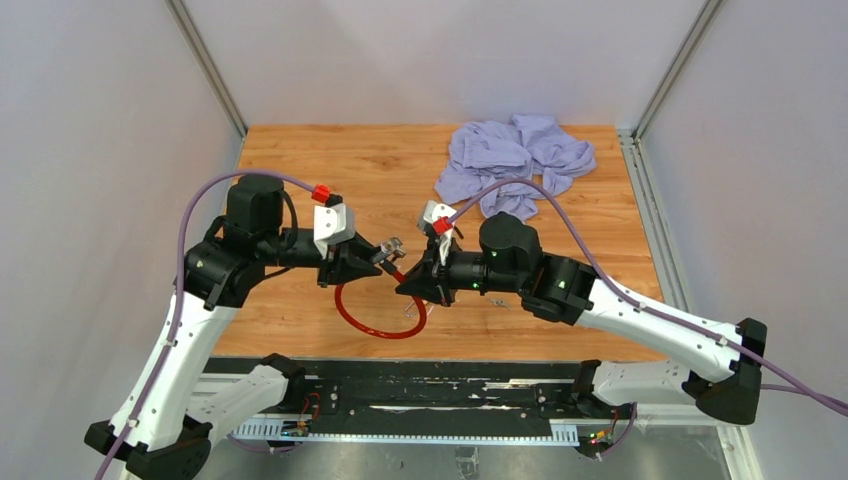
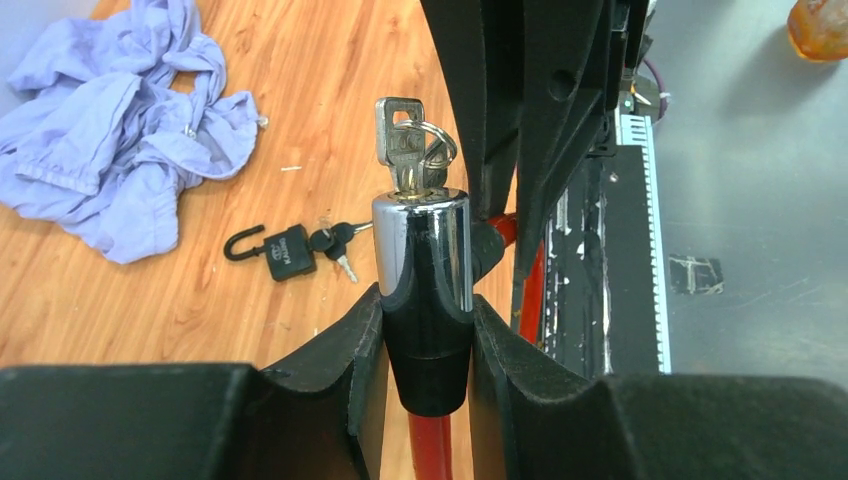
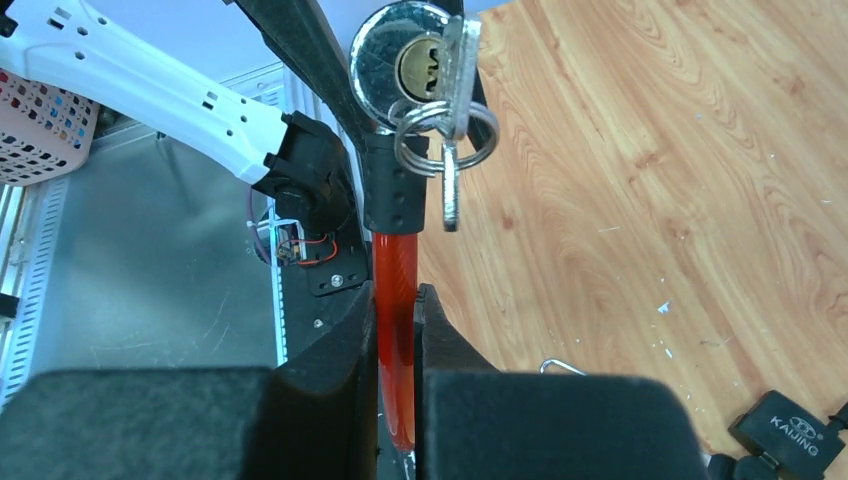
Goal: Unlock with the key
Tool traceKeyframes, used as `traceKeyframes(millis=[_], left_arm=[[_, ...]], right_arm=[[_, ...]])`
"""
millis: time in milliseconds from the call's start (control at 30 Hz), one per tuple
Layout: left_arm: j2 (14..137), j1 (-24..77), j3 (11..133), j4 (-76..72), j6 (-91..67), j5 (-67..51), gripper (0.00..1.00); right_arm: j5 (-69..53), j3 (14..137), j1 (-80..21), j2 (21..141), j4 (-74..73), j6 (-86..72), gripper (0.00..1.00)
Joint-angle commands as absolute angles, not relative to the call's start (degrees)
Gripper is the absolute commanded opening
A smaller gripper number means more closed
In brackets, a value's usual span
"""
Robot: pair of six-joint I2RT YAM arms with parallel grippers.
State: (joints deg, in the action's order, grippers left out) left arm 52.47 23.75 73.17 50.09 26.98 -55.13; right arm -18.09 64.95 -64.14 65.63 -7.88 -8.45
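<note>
Wooden tabletop (image 1: pixel 330 170), pale walls (image 1: pixel 430 60) (lilac cloth (image 1: pixel 515 160) at back, red cable lock (image 2: pixel 425 240) nearer)

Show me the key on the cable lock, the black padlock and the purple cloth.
key (image 2: pixel 398 133): left wrist view, its silver head.
black padlock (image 2: pixel 289 256): left wrist view, its body.
purple cloth (image 1: pixel 512 157): top external view, its crumpled middle.
</note>
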Motion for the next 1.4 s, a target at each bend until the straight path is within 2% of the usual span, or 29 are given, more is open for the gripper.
traceKeyframes(millis=[0,67,100,200,533,600,700,767,900,933,1033,1100,1200,1367], left_arm=[[52.3,23.9,75.7,47.9,23.6,-57.6,0.03],[52.3,23.9,75.6,47.8,22.0,-57.8,0.29],[52.3,23.9,75.5,47.8,21.3,-57.8,0.38],[52.1,23.9,75.1,48.1,19.7,-57.9,0.55],[51.9,23.9,73.6,48.1,19.3,-58.1,0.65],[52.2,23.9,73.7,47.5,19.0,-58.5,0.61],[52.8,23.9,74.0,46.2,17.6,-59.6,0.49],[53.2,23.9,74.2,46.1,17.4,-59.9,0.37],[53.0,23.8,73.8,46.8,18.9,-59.9,0.03],[52.8,23.9,73.7,47.1,19.6,-59.5,0.01],[52.3,23.9,73.7,48.8,22.4,-57.8,0.00],[52.4,24.0,74.4,50.6,24.8,-57.0,0.00],[52.7,23.9,75.4,53.1,28.0,-55.3,0.00],[53.4,24.0,74.7,53.6,29.5,-53.8,0.00]], right_arm=[[-19.3,63.5,-64.4,64.4,-3.2,-9.5,0.01],[-18.4,61.7,-64.4,62.7,0.1,-9.9,0.01],[-17.8,60.7,-64.4,61.5,1.9,-10.2,0.01],[-16.3,57.7,-64.4,58.4,6.8,-11.1,0.01],[-16.0,55.9,-64.5,55.5,7.9,-10.8,0.01],[-16.4,56.0,-64.5,55.9,8.1,-10.8,0.01],[-16.5,56.1,-64.5,56.4,8.4,-10.9,0.01],[-16.4,55.9,-64.6,56.5,8.9,-11.0,0.01],[-15.5,56.2,-64.6,56.8,8.5,-11.4,0.01],[-15.0,56.8,-64.6,57.0,7.2,-11.7,0.06],[-13.9,60.1,-64.5,57.7,1.4,-12.2,0.35],[-13.4,63.5,-64.1,57.8,-4.2,-11.8,0.45],[-18.1,69.0,-61.0,57.9,-13.8,-11.4,0.50],[-30.8,73.5,-52.6,58.9,-19.9,-12.5,0.50]])
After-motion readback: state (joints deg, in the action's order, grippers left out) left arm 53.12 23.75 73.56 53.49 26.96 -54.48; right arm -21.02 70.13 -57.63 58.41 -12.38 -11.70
